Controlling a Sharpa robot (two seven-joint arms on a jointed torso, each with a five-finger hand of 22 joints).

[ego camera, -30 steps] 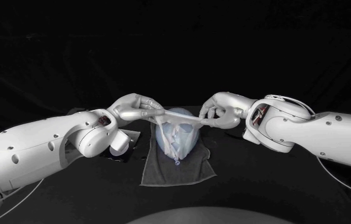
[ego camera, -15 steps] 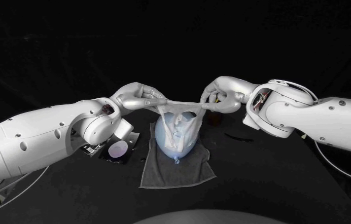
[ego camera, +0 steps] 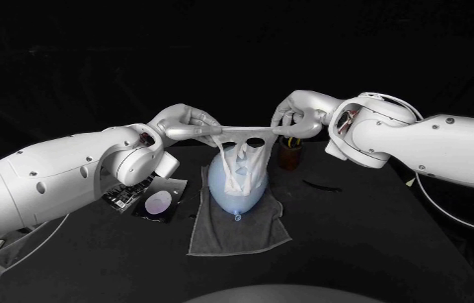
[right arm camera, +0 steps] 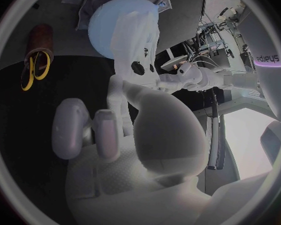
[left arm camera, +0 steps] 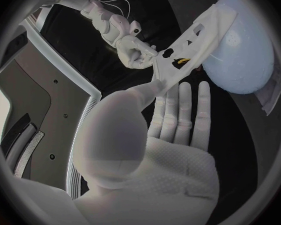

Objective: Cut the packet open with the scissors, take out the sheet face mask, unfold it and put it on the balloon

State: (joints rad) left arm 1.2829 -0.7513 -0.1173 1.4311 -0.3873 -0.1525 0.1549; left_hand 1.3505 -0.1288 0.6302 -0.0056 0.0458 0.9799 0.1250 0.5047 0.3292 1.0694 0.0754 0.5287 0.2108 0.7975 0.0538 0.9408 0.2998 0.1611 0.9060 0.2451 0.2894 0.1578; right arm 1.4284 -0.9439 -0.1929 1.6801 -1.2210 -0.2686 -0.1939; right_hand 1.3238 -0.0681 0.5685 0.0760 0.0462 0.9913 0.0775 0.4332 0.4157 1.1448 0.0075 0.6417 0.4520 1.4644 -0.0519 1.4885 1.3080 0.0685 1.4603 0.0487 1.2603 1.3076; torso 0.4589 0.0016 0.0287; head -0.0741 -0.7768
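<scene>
The white sheet mask (ego camera: 244, 129) is stretched out in the air between my two hands, its eye holes showing. My left hand (ego camera: 188, 126) pinches one end and my right hand (ego camera: 296, 119) pinches the other. Its lower part hangs down onto the pale blue balloon (ego camera: 225, 183), which lies on a grey towel (ego camera: 237, 231). In the left wrist view the mask (left arm camera: 190, 50) spans from my left hand (left arm camera: 172, 120) to my right hand (left arm camera: 134, 47), beside the balloon (left arm camera: 247, 50). The right wrist view shows the mask (right arm camera: 131, 50) draped across the balloon (right arm camera: 112, 27). The yellow-handled scissors (right arm camera: 31, 67) stand in a brown cup (right arm camera: 37, 40).
The brown cup (ego camera: 288, 155) stands just right of the balloon, under my right hand. A flat tray with a round pale thing (ego camera: 158, 203) lies left of the towel. A small dark strip (ego camera: 321, 185) lies on the table to the right.
Both hands have moved forward, keeping the mask taut above the balloon. The brown cup under my right hand has come into sight.
</scene>
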